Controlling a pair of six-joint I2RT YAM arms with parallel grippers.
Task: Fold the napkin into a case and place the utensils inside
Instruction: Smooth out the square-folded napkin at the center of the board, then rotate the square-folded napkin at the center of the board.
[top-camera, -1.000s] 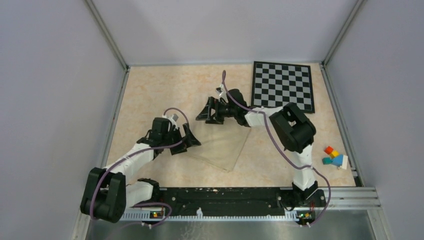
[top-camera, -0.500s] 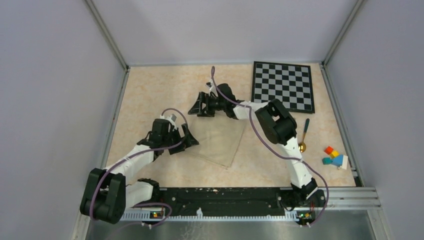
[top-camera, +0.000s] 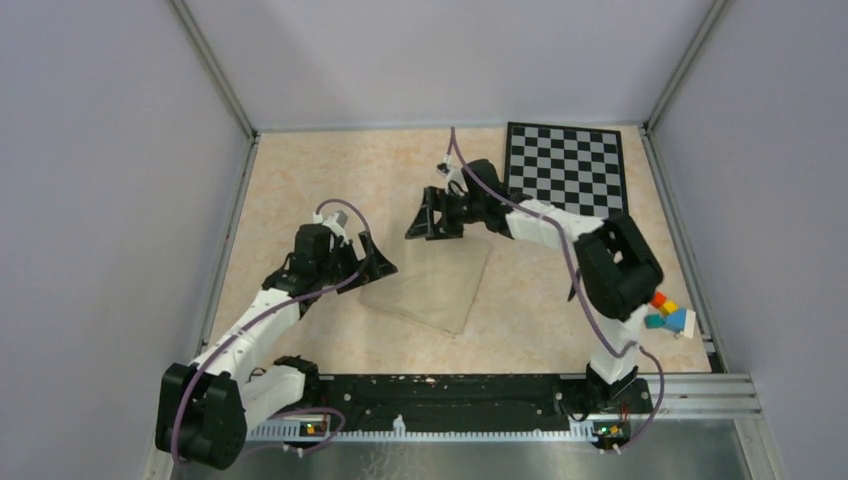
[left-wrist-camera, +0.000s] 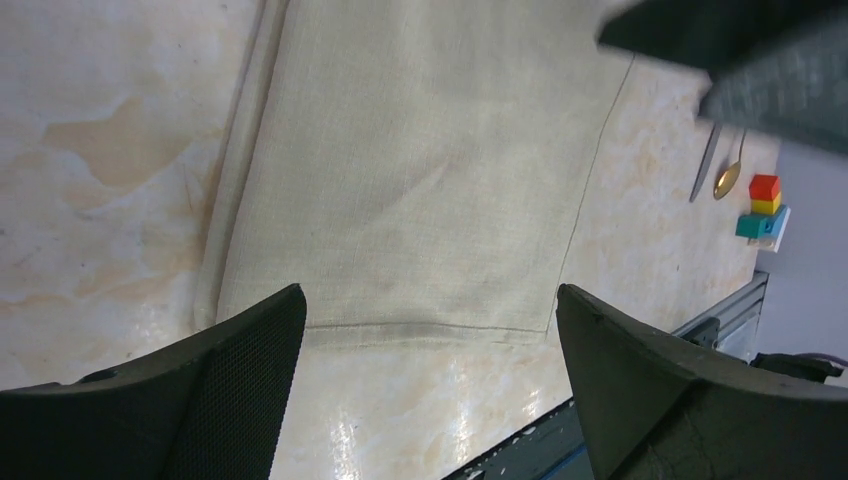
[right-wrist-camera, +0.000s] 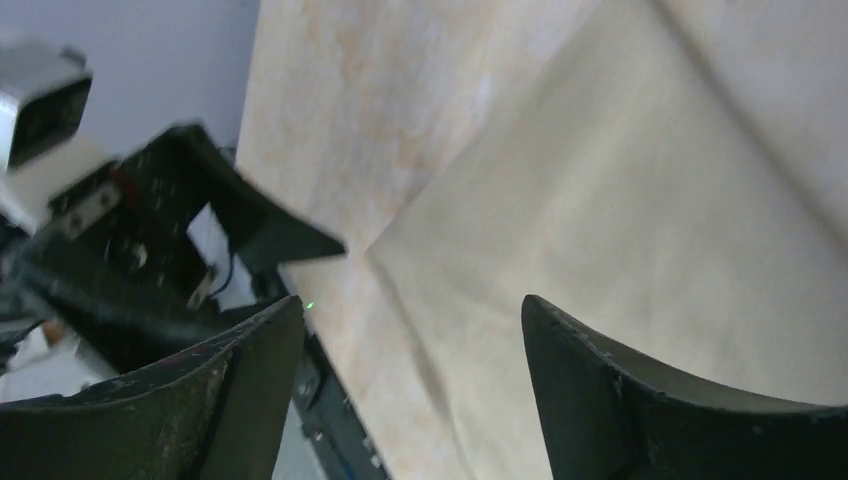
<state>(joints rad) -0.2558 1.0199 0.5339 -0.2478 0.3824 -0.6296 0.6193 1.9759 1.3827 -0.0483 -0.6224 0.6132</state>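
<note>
1. Top external view: the napkin (top-camera: 428, 288) is lying flat on the desk (top-camera: 300, 180), turned a bit cornerwise. It's not a case yet, no long narrow pouch anywhere.
2. Left end effector (top-camera: 372, 262) sits at the napkin's left corner, jaws spread wide, gripping nothing. Its wrist cam looks down at the cloth with one finger on each side of the near hem. I can't tell if the tips touch it.
3. Right end effector (top-camera: 432, 214) is over the napkin's far corner, also wide open and empty. Its wrist cam shows cloth between the fingers, with a crease line crossing the upper right.
4. One edge in the left wrist view shows a thin extra strip of cloth, so it might be doubled over already. Can't say for sure.
5. Utensils: the knife (left-wrist-camera: 705, 162) and spoon (left-wrist-camera: 730, 176) lie side by side well off to the napkin's right, just beside the coloured blocks (left-wrist-camera: 764, 205). In the top view the right arm hides them.
6. My read: we're in the folding step, fairly early, with the utensils not touched.
7. Next move, I reckon: each end effector drops onto its own corner, pinches it, then carries it across to narrow the cloth. It's thin fabric flat on a hard desk, so the tips need to scrape right under the edge and both sides should lift evenly or it'll bunch.
</note>
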